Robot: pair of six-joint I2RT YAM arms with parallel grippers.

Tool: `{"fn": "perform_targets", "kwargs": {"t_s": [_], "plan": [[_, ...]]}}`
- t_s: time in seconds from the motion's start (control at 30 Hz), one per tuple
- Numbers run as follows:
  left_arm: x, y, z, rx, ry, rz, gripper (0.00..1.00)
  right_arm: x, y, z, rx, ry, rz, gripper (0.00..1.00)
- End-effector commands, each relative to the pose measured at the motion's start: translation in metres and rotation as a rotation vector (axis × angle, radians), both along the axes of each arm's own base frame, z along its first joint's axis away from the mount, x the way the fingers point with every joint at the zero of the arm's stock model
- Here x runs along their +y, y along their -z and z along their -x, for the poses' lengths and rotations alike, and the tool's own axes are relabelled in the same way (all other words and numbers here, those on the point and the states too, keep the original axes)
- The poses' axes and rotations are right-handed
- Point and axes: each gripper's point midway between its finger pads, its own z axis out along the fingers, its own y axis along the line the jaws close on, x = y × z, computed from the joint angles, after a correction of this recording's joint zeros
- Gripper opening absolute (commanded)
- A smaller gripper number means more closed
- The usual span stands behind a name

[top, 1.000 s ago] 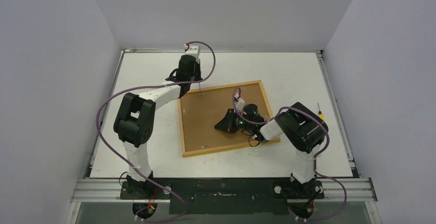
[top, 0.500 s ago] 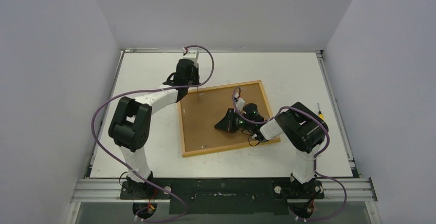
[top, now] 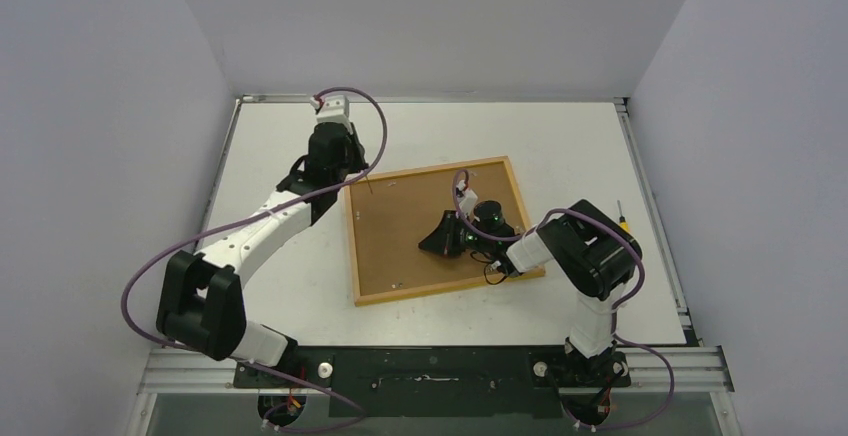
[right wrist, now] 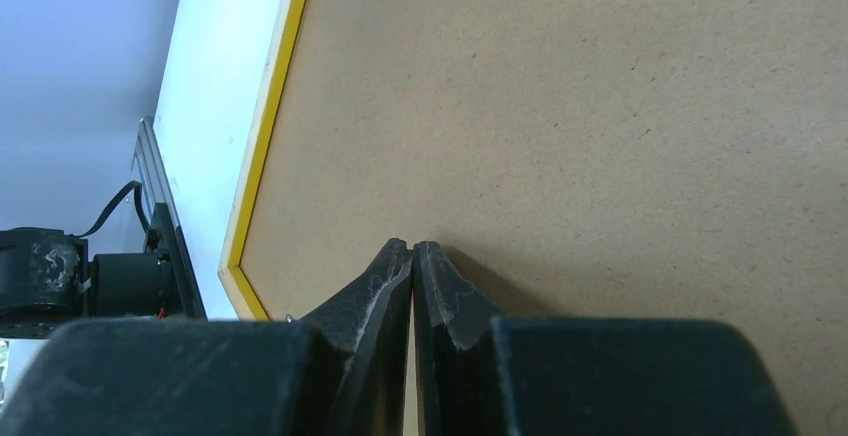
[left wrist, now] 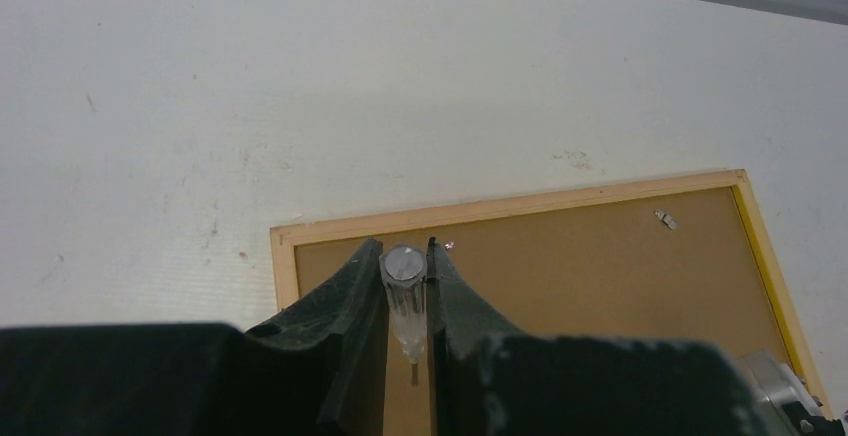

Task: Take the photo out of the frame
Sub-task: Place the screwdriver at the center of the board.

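- Clamping a small clear plastic tool (left wrist: 405, 301) with a silver cap and a thin metal shaft, my left gripper (left wrist: 403, 252) has both fingers pressed against the tool's sides.
- That shaft points down over the brown fibreboard backing. I cannot tell whether its tip touches the board.
- Just beyond my left fingertips lies one corner of the large rectangular frame (top: 395, 241), which has a light wood rim and rests backing-up on the white table (top: 560, 146).
- A small metal tab (left wrist: 448, 245) sits right beside my left gripper's fingertip. Another metal tab (left wrist: 665, 219) lies well off to the side along the same rim.
- My right gripper (right wrist: 412, 248) has its fingers pressed together with nothing between them, tips down against the backing near the frame's middle.
- Off to one side of my right fingers runs the frame's bright yellow edge.
- A small yellow-handled screwdriver (top: 622, 220) lies on the table beyond my right arm, apart from the frame.
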Motion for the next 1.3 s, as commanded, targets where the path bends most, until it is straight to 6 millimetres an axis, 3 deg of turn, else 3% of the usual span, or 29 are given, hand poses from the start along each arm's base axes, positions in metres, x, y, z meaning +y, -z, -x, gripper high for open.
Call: {"fn": "perform_targets", "kwargs": {"t_s": [0.0,0.17,0.37,0.53,0.73,0.9,1.07,1.27], "plan": [[0.026,0.013,0.026,0.064,-0.112,0.006,0.00,-0.004,-0.020,-0.011,-0.092,0.022,-0.006,0.07],[0.049,0.032,0.052,0.183,-0.211,-0.031,0.00,-0.008,-0.021,-0.013,-0.110,0.038,0.019,0.07],[0.060,0.061,0.088,0.362,-0.249,-0.060,0.00,-0.010,-0.024,-0.014,-0.130,0.050,0.037,0.07],[0.087,0.070,0.101,0.379,-0.350,-0.149,0.00,-0.013,-0.025,-0.015,-0.139,0.063,0.050,0.07],[0.101,0.085,0.103,0.455,-0.364,-0.303,0.00,-0.012,-0.028,-0.014,-0.146,0.064,0.048,0.07],[0.103,0.118,0.100,0.585,-0.373,-0.426,0.00,-0.013,-0.030,-0.014,-0.152,0.064,0.050,0.07],[0.095,0.147,0.095,0.629,-0.329,-0.429,0.00,-0.014,-0.032,-0.014,-0.162,0.068,0.057,0.07],[0.092,0.152,0.092,0.638,-0.311,-0.429,0.16,-0.015,-0.031,-0.015,-0.166,0.070,0.063,0.07]]}}
